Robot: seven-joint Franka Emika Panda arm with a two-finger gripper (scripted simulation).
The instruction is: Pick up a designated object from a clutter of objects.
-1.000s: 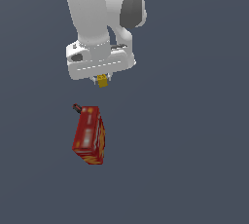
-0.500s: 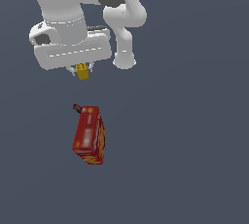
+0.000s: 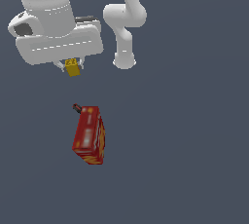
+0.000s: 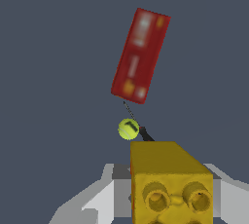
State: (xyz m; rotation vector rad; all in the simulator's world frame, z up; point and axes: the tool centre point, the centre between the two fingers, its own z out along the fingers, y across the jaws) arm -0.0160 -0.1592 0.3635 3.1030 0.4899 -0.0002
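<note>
Yellow cube clamped in jaws of gripper, lifted off desk, at 12 o'clock from red box. Red box flat on desk, dark red-tipped stick touching its 11 o'clock corner. White arm overhead, wrist pointing down; yellow ball beside stick in wrist view.

From my station the yellow cube reads as moulded plastic, slightly mottled, with round studs on one face and a dull satin sheen. The gripper and arm look like smooth white plastic shell, softly glossy. The red box looks like printed cardboard with a faint gloss; its print is blurred. The small stick beside it is dark and matt. The yellow-green ball looks felt-like. The floor is flat, matt grey-blue.
</note>
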